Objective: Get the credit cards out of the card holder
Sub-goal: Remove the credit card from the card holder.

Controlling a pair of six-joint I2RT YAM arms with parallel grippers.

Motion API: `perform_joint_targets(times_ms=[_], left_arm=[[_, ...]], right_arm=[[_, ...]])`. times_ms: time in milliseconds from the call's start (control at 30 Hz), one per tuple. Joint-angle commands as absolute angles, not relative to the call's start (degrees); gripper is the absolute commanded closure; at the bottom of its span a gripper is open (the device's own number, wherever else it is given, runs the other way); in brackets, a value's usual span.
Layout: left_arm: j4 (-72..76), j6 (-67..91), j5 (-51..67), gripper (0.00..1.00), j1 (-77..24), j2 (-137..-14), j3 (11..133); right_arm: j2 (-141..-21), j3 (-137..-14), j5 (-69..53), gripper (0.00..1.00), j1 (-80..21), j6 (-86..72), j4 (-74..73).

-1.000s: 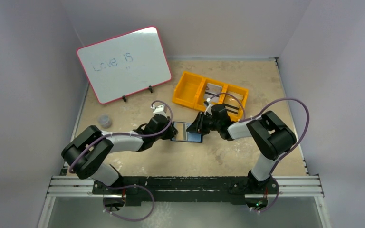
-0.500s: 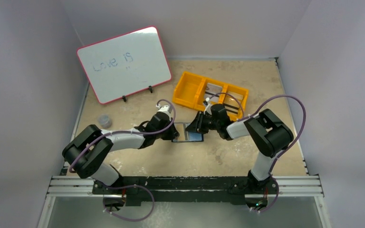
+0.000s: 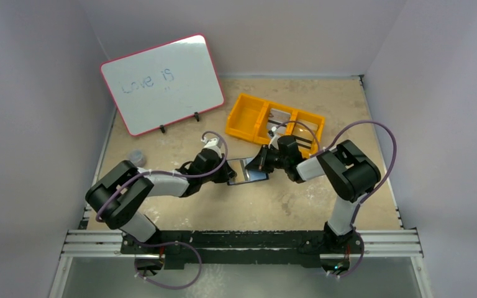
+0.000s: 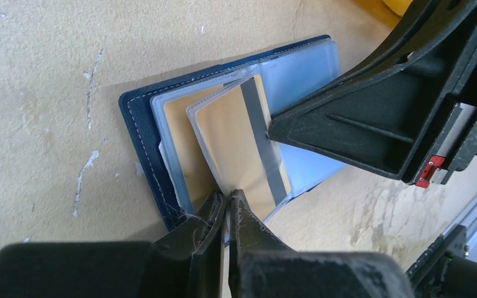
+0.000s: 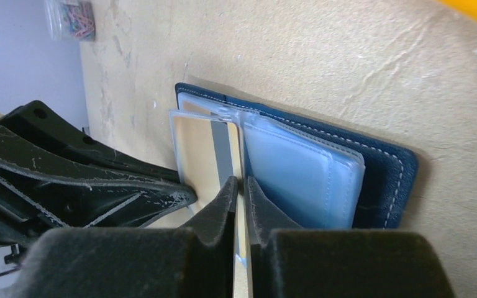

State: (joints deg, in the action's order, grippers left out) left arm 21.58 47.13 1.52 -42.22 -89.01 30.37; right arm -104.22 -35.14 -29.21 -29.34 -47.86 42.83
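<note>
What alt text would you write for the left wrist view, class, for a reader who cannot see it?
An open navy card holder lies on a beige table; the left end effector pinches a clear sleeve holding a striped card, which the right end effector grips from the right.

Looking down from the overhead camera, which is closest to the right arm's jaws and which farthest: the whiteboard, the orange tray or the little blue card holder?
1. The card holder, at the table's centre, pinched in the jaws.
2. The orange tray, just behind them, toward the back.
3. The whiteboard, propped up at the back left.
</note>
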Motion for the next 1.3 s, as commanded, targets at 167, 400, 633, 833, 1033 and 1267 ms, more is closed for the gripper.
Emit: perform_joint_targets(times_ms=[167, 400, 633, 833, 1033, 1267], left_arm=[[15.97, 49.1, -2.75, 0.96, -42.79, -90.42, 28.49], [10.21, 48.87, -7.56, 0.84, -42.75, -86.66, 29.42], [6.69, 46.56, -7.33, 1.0, -42.82, -89.1, 32.74], [4.6, 45.57, -8.5, 0.83, -42.87, -86.58, 33.18], [5.29, 44.94, -6.86, 1.0, -42.92, -87.45, 33.67], [8.62, 45.04, -4.84, 1.0, -43.02, -90.51, 33.67]], right_arm=[[-101.48, -33.43, -31.12, 1.0, -30.57, -49.59, 43.22], [-101.99, -33.78, -28.56, 1.0, -30.5, -49.4, 40.47], [-102.26, -33.79, -28.47, 0.98, -30.51, -49.3, 40.43], [-102.44, -33.79, -28.04, 0.83, -30.51, -49.44, 40.18], [-102.27, -33.98, -28.22, 0.75, -30.58, -49.61, 40.8], [-105.45, -34.08, -33.08, 0.73, -30.59, -52.24, 49.73]])
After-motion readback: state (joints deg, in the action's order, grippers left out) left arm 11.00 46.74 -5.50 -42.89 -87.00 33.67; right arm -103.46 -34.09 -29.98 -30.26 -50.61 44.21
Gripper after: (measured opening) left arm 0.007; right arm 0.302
